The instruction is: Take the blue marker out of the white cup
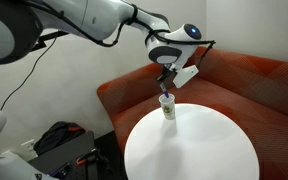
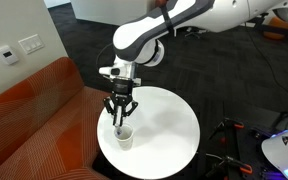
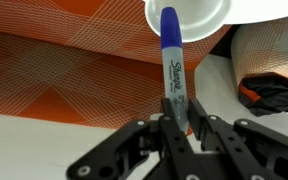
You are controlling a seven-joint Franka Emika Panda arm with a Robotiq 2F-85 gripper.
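The white cup (image 1: pixel 167 110) stands upright on the round white table (image 1: pixel 199 150), near its edge by the sofa; it also shows in an exterior view (image 2: pixel 123 137) and at the top of the wrist view (image 3: pixel 194 15). My gripper (image 3: pixel 179 112) is tilted over the cup in both exterior views (image 1: pixel 166 90) (image 2: pixel 120 118). It is shut on the blue marker (image 3: pixel 171 55), a Sharpie with a grey barrel and blue cap. The blue end points down into the cup's mouth. I cannot tell whether the tip is clear of the rim.
An orange sofa (image 1: pixel 244 85) curves round the far side of the table (image 2: pixel 164 140). A black bag with orange trim (image 1: pixel 59 140) lies on the floor beside it, and it also shows in the wrist view (image 3: pixel 274 95). The cup stands close to the table's edge.
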